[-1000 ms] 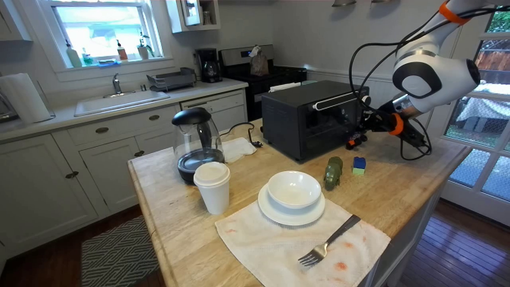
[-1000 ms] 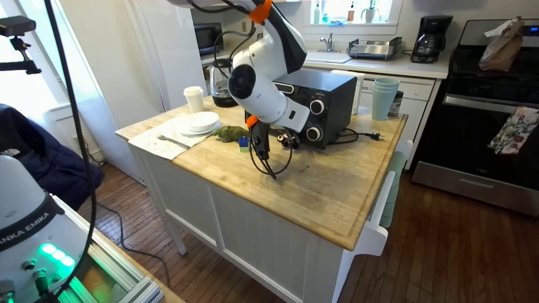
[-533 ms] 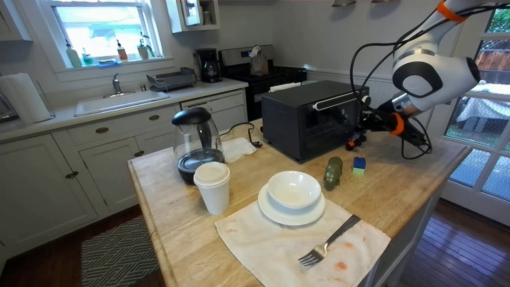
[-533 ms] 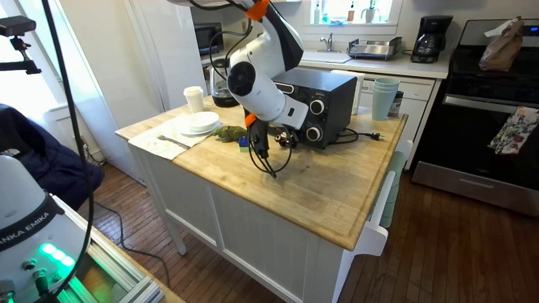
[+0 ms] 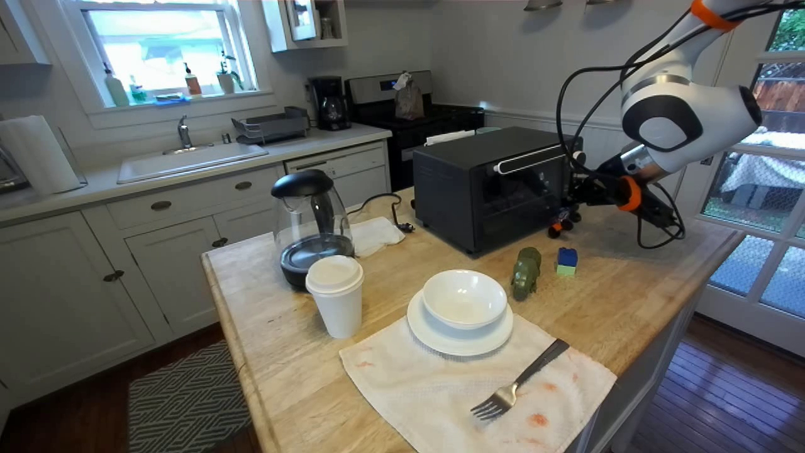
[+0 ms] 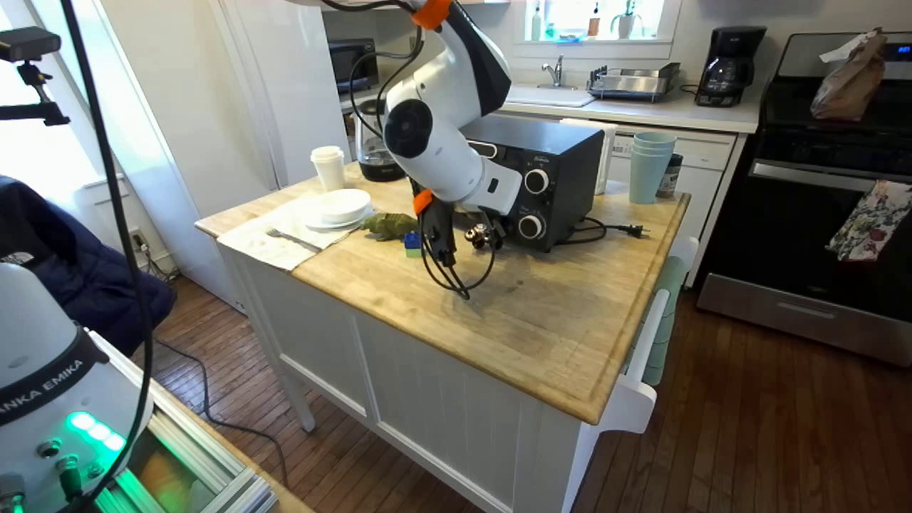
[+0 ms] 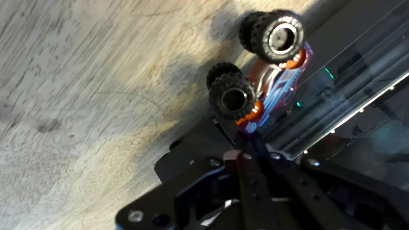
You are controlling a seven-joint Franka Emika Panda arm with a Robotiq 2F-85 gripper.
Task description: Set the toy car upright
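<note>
A: What is pictured in an exterior view?
B: A wooden-topped kitchen island (image 5: 629,277), laid with one lidded cup (image 5: 336,299), one glass kettle (image 5: 313,229), one bowl (image 5: 464,296) on one plate (image 5: 462,344), one fork (image 5: 523,376) on one stained cloth (image 5: 431,396), one green figure (image 5: 526,274) and one blue-and-green block (image 5: 566,261). Beside the one black toaster oven (image 5: 449,201), a toy car (image 5: 557,228) is partly hidden, below the white robot arm (image 5: 685,123).
A: And what more in an exterior view?
B: One stack of pale blue cups (image 6: 648,171), with one jar (image 6: 669,176) just beside it, near the toaster oven, whose two white knobs (image 6: 536,182) show. Seen here alone: the robot's base (image 6: 39,349), bearing three green lights (image 6: 98,432), and one dark jacket (image 6: 71,263).
A: What does the wrist view add?
B: The tool (image 7: 250,147), in close-up, its jaws drawn together on one end of the toy car. Only here can all four wheels (image 7: 277,36) be counted, along with two orange fenders (image 7: 295,60) and blue stripes (image 7: 278,88) down the body. The car slants alongside the toaster oven.
A: Do its wheels touch the island?
B: Impossible to tell.
</note>
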